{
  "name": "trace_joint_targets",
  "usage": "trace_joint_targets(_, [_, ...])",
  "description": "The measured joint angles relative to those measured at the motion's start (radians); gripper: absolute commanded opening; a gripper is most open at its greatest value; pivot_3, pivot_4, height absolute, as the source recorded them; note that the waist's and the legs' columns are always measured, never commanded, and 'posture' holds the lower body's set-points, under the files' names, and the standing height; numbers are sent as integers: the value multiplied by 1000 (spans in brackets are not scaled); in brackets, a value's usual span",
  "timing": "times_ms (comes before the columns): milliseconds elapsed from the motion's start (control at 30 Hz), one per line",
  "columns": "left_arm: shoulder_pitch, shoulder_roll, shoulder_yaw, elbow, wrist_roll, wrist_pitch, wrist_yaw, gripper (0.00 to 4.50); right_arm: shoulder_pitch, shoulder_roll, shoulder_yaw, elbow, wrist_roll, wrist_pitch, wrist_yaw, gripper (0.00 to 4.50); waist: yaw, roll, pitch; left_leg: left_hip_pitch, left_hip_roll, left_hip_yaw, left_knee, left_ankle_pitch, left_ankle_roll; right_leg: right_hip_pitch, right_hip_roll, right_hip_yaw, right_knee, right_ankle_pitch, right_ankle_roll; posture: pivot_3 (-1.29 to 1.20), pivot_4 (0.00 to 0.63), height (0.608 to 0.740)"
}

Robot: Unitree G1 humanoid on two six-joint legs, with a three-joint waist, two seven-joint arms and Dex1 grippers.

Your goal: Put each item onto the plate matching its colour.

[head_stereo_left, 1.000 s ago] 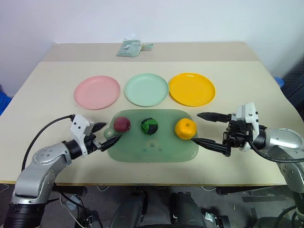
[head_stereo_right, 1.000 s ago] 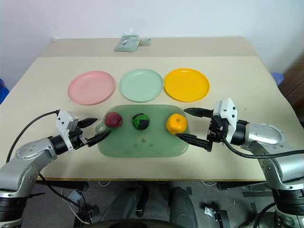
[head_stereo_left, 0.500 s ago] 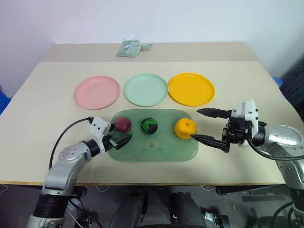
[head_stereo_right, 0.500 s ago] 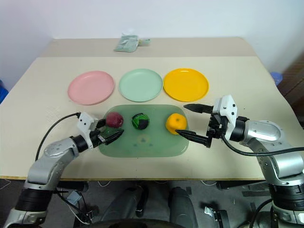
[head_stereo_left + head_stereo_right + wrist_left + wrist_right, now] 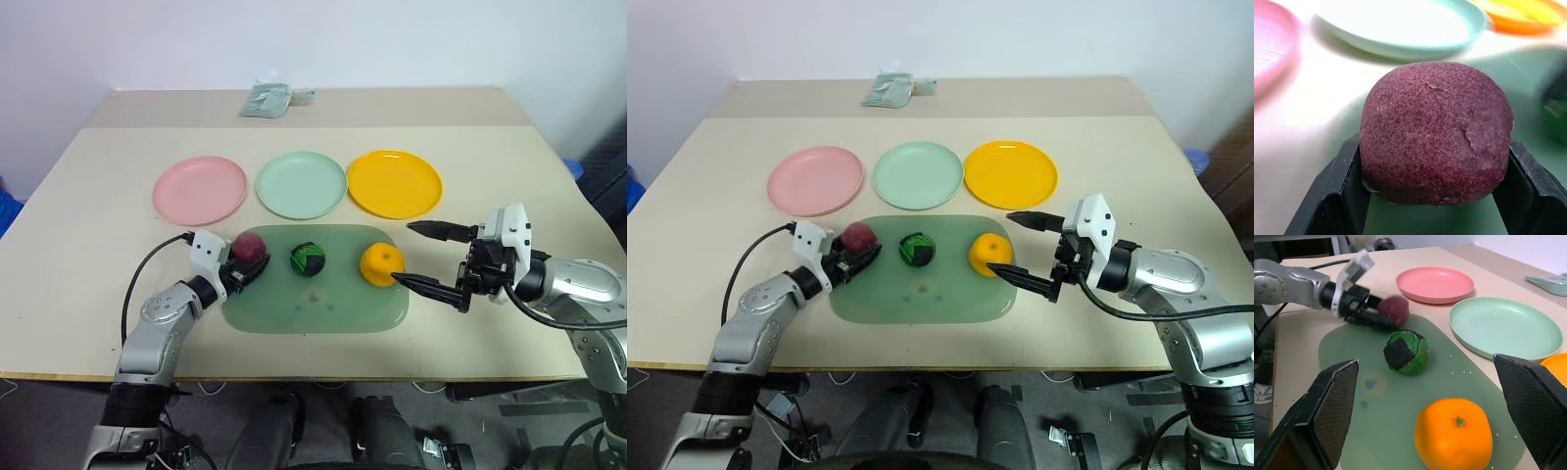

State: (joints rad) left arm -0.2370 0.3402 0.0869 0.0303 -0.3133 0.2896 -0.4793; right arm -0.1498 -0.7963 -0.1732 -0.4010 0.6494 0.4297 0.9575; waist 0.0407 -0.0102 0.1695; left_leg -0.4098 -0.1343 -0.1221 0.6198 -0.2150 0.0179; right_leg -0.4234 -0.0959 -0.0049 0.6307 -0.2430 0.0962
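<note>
At the left end of the translucent green mat point(image 5: 313, 308), a dark red ball point(image 5: 252, 245) sits with my left gripper point(image 5: 250, 258) shut on it. In the left wrist view both black fingers point(image 5: 1344, 181) press the ball's point(image 5: 1435, 132) sides. The green ball with black patches point(image 5: 308, 259) lies mid-mat, the orange ball point(image 5: 381, 264) at the right end. My right gripper point(image 5: 406, 254) stands open just right of the orange ball, one finger on either side of it, apart from it. Behind the mat lie the pink plate point(image 5: 199, 189), the mint plate point(image 5: 302, 184) and the yellow-orange plate point(image 5: 395, 183), all bare.
A crumpled pale green packet point(image 5: 266, 99) lies at the back of the beige table point(image 5: 88, 225). A black cable point(image 5: 147, 269) loops from my left wrist over the table's left front.
My left arm reached forward and right to the dark red ball, and its fingers went from wide open to shut on it. The right arm stayed put.
</note>
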Motion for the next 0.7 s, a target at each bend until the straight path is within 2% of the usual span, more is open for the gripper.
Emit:
trace_joint_targets(167, [-263, -30, 166, 183, 6, -4, 248, 3236, -13, 27, 4, -15, 0, 4, -36, 4500, 1, -2, 1, -1, 0, -1, 6, 0, 0, 2, 1, -1, 0, 4, 6, 0, 150, 740])
trace_joint_targets(433, [-471, -34, 223, 531, 64, -43, 458, 3236, -77, 44, 23, -18, -2, 23, -83, 4500, 0, -3, 2, -1, -1, 3, 8, -2, 3, 2, 1, 1, 0, 5, 9, 0, 150, 740])
trace_joint_targets(567, [-511, -53, 214, 627, 63, -65, 426, 4468, -124, 64, 48, -15, -17, 24, -96, 4500, 0, -3, 2, -2, -1, 3, 10, -3, 4, 3, 0, 1, 0, 6, 9, 0, 150, 740])
trace_joint_targets(700, [-505, -72, 213, 593, 40, -75, 374, 4468, -153, 84, 54, -5, -29, 24, -118, 4500, -1, -3, 2, -2, -1, 3, 10, -3, 4, 2, 0, 1, 0, 6, 9, 0, 150, 740])
